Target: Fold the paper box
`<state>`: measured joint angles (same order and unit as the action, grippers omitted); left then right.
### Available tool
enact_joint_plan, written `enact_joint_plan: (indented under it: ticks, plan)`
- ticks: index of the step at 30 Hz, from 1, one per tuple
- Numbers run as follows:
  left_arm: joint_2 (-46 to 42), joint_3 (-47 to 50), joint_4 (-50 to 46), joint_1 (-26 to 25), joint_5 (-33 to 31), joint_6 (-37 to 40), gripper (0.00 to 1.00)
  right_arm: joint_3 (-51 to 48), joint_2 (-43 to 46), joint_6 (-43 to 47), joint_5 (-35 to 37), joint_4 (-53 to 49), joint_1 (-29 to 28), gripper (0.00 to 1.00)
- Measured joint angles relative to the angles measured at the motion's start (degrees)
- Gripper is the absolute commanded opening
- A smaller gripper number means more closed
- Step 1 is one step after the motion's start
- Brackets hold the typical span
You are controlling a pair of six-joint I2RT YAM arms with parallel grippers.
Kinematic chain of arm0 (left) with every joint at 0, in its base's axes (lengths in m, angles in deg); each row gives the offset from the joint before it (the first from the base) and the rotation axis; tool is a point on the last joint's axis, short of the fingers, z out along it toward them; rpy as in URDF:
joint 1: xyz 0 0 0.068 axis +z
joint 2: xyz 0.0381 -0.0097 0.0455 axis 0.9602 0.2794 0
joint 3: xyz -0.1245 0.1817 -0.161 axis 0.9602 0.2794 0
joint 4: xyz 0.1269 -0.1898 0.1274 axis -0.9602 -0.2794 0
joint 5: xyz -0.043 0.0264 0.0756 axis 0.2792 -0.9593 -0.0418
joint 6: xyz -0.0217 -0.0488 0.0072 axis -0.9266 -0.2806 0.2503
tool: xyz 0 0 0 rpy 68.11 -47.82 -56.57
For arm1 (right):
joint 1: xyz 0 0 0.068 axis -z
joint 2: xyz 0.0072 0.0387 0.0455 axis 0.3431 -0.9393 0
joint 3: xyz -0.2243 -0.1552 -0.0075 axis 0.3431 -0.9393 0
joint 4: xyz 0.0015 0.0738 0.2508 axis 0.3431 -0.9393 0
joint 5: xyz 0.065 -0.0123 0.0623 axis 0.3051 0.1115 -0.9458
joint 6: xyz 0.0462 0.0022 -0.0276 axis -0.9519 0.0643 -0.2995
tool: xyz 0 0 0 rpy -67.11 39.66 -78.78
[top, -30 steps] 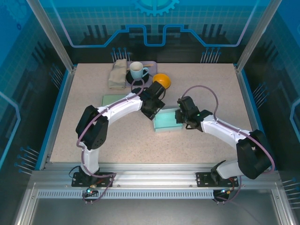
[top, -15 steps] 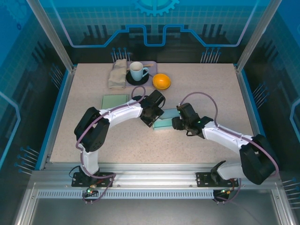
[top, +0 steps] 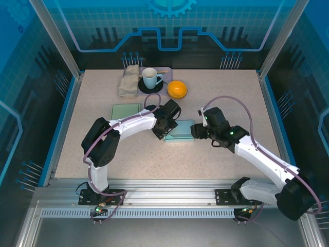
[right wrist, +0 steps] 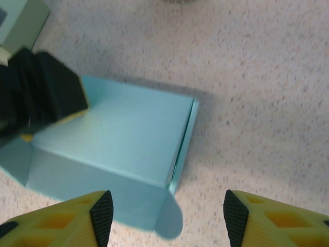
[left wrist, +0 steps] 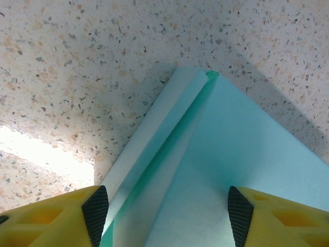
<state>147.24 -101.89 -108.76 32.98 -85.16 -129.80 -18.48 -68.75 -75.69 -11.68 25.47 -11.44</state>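
The paper box (right wrist: 118, 134) is seen as thin pale-teal card, smooth and matt with creased edges, and the worktop (left wrist: 77, 62) under it is shown as a speckled, stone-like surface of dull finish. The fingers (right wrist: 56, 221) of the right end effector (right wrist: 168, 216) and of the left end effector (left wrist: 167, 213) are formed in yellow plastic and faced with black, matt, rubber-like pads (right wrist: 103, 216). A soft cloth (top: 128, 80), a glossy cup (top: 150, 77) and a brushed-metal rail (top: 169, 198) are also seen.

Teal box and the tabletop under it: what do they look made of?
Box: likely thin card or stiff paper, matte pale teal; it holds sharp creases and shows a thin flap edge. Tabletop: hard, speckled beige with dark and orange flecks, low sheen; laminate or stone-look composite, I cannot tell which.
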Motion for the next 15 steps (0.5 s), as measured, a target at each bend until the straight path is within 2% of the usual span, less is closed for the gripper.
enact_joint_plan:
  ticks: [4, 9, 15]
  plan:
    - [0.00, -0.31, -0.70, 0.00, -0.44, 2.12, 0.71, 5.22, -9.55, 1.51, -0.42, 2.01, 1.38, 0.62]
    - [0.00, -0.37, -1.11, 0.00, -0.68, 5.40, 0.76, 6.62, -21.18, 1.95, -1.05, 3.98, 1.73, 0.61]
    - [0.00, -1.92, -3.89, 0.04, -0.81, 10.34, 0.80, 6.14, -25.27, 1.01, -0.81, 5.14, 1.73, 0.61]
